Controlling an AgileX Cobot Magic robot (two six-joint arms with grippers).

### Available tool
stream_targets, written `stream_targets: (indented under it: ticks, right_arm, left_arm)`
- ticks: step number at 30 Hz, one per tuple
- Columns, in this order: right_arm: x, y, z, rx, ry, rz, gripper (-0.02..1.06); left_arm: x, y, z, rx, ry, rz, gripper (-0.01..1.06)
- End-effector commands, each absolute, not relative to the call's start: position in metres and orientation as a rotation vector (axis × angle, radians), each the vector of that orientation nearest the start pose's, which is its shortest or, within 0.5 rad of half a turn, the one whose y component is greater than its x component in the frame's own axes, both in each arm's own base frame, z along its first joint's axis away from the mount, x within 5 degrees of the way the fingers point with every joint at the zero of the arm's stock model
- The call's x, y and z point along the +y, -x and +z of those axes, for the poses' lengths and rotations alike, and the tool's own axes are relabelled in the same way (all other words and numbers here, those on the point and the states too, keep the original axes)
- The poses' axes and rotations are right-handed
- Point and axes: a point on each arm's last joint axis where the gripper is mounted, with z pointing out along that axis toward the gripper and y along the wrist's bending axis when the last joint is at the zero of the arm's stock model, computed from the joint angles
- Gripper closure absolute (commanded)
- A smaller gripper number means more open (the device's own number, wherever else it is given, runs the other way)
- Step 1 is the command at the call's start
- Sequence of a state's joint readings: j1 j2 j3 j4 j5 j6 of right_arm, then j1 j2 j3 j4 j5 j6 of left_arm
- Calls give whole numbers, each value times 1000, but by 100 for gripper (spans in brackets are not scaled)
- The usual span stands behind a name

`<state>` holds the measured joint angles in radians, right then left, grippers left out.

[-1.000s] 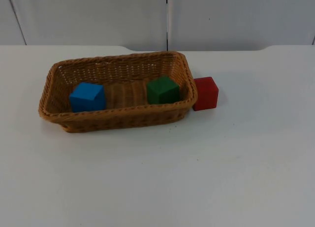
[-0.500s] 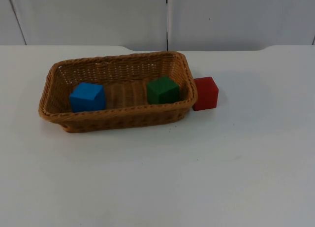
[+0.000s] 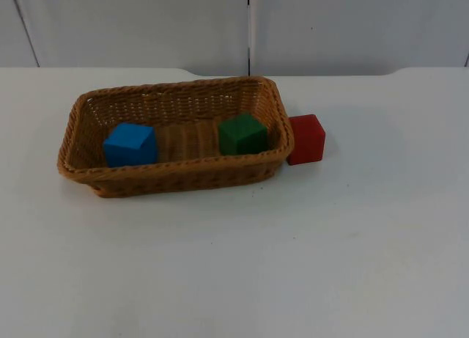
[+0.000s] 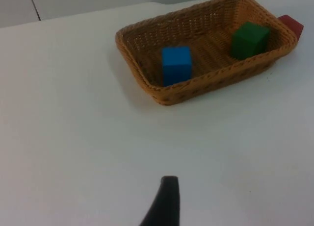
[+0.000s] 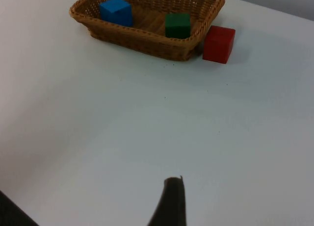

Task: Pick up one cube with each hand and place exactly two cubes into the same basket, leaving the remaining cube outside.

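Left gripper (image 4: pixel 164 206) and right gripper (image 5: pixel 171 204): one fingertip each above bare table (image 3: pixel 293 265), grip state unreadable. In basket (image 3: pixel 172 178): blue cube (image 3: pixel 130 144) at 9 o'clock, green cube (image 3: pixel 242 134) at 3. Red cube (image 3: pixel 306 138) outside, against basket's 3 o'clock wall, partly hidden behind rim in left wrist view.

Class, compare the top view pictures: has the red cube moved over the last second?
No. The red cube sits at the same spot, against the right end of the basket, outside it, on the white table.

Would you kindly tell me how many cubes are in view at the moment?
3. The blue cube sits at the left end inside the basket, the green cube toward its right end, and the red cube stands outside, against the basket's right wall.
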<state>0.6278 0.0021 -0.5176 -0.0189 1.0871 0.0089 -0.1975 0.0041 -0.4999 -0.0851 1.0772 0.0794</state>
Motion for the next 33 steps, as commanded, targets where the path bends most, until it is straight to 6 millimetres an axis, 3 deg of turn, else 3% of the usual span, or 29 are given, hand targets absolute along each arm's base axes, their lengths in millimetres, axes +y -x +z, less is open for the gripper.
stream_targets:
  ticks: [1, 4, 8, 11, 12, 16, 33]
  right_arm:
    - [-5, 5, 280, 1970, 631, 376, 34]
    - [-5, 5, 280, 1970, 631, 376, 34]
    - [-5, 5, 280, 1970, 631, 376, 33]
    - [-5, 5, 280, 1970, 631, 376, 21]
    - [-5, 5, 280, 1970, 631, 376, 12]
    - [-5, 5, 280, 1970, 631, 376, -1]
    - [-5, 5, 280, 1970, 631, 376, -1]
  left_arm:
    - [-5, 6, 275, 2048, -269, -173, 27]
    - [-4, 6, 275, 2049, -262, -166, 24]
    - [-4, 6, 275, 2049, -262, -166, 11]
    - [-4, 6, 275, 2049, -262, -164, 0]
    - [-4, 6, 275, 2049, -262, -164, 0]
    - [-4, 6, 275, 2049, -262, -164, 0]
    - [-1, 5, 275, 2049, -260, -122, 0]
